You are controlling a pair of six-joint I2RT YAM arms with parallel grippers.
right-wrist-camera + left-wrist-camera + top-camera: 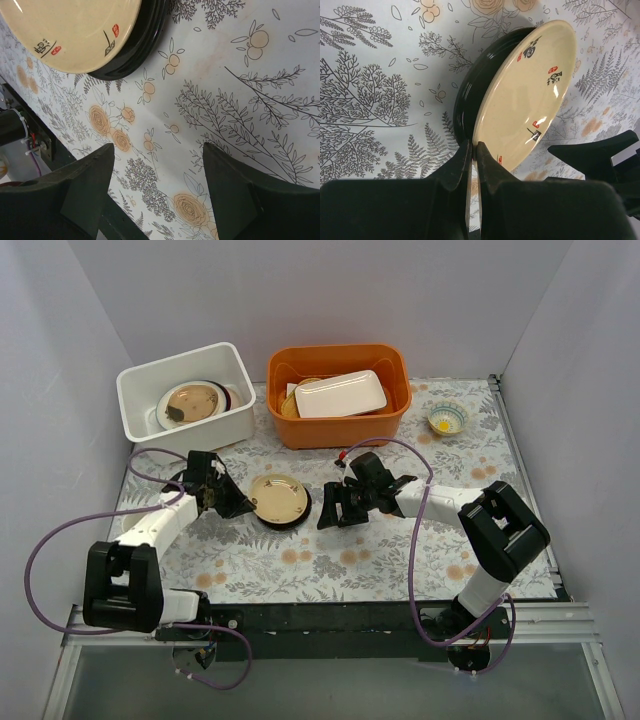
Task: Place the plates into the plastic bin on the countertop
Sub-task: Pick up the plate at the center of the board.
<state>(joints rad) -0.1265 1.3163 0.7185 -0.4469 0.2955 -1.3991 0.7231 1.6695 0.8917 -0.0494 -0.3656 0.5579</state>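
Note:
A cream plate with red and black marks lies on top of a dark plate or plates in the middle of the fern-printed countertop. My left gripper is shut on the cream plate's left rim; the left wrist view shows the jaws pinching the edge of the cream plate beside the dark one. My right gripper is open and empty just right of the stack. In the right wrist view it hangs over bare countertop. The white plastic bin at the back left holds an amber-brown plate on others.
An orange tub stands at the back centre with a white rectangular dish and other dishes in it. A small yellow-centred bowl sits at the back right. White walls close in the sides and back.

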